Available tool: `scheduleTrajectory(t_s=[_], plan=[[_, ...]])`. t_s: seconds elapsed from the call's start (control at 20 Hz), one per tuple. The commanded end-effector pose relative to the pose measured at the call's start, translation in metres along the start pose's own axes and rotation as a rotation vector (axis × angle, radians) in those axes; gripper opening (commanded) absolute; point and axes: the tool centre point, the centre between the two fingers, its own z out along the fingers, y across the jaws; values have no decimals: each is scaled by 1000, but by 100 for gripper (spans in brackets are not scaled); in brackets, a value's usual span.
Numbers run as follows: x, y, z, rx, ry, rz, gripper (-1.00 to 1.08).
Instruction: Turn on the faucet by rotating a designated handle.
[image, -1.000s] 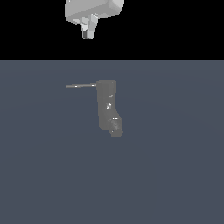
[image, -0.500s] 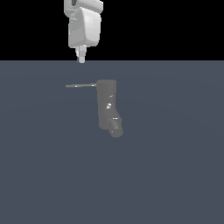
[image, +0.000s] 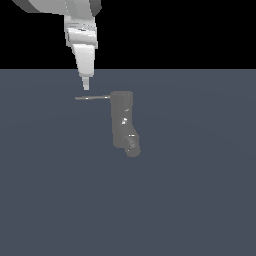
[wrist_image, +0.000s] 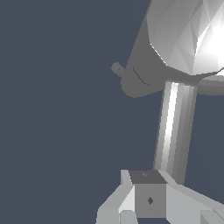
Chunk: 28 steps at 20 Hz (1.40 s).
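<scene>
The faucet is a dark grey blocky column standing on the grey floor, with a rounded spout stub at its lower end. The handle, a thin grey rod, sticks out from the column's top toward the exterior view's left. My gripper hangs just above the rod near its free end, fingers together and holding nothing. In the wrist view the handle runs as a bright rod from the faucet body down to my gripper; the spout stub shows beside the body.
The flat grey floor spreads all around the faucet. My white arm comes down from the top of the exterior view's left.
My gripper has come down and shifted slightly toward the exterior view's left, from well above the faucet to just over the handle. The faucet and handle have not moved.
</scene>
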Motion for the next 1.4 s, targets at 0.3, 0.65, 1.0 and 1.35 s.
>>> scheduleTrajectory(t_s=[0.3, 0.65, 1.0, 1.35], plan=[[-10, -18, 26, 13, 42, 90, -100], [-11, -21, 30, 15, 49, 104, -100], [-12, -7, 30, 14, 49, 103, -100], [-14, 11, 30, 14, 49, 103, -100]])
